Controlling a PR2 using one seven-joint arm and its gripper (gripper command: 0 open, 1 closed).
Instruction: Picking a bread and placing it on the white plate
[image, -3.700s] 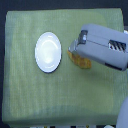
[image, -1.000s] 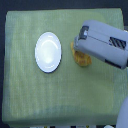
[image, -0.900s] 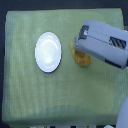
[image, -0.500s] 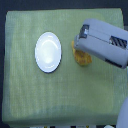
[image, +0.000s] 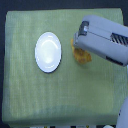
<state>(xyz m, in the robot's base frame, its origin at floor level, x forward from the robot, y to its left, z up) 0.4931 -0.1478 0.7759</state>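
Observation:
The white plate (image: 48, 51) lies bare on the green cloth, left of centre in the exterior view. To its right, the golden-brown bread (image: 82, 56) is held by my gripper, mostly covered by it. The gripper's grey body hangs directly over the bread's upper part, so only the pastry's lower end and left edge show. The fingertips are hidden under the gripper housing, but they are closed on the bread.
A green tablecloth (image: 30, 95) covers the table. My grey arm (image: 112, 47) stretches in from the exterior view's right. A light grey part of the robot (image: 122, 117) stands at the bottom right corner.
The gripper has moved a little toward the top of the exterior view, taking the bread with it. The plate lies where it was.

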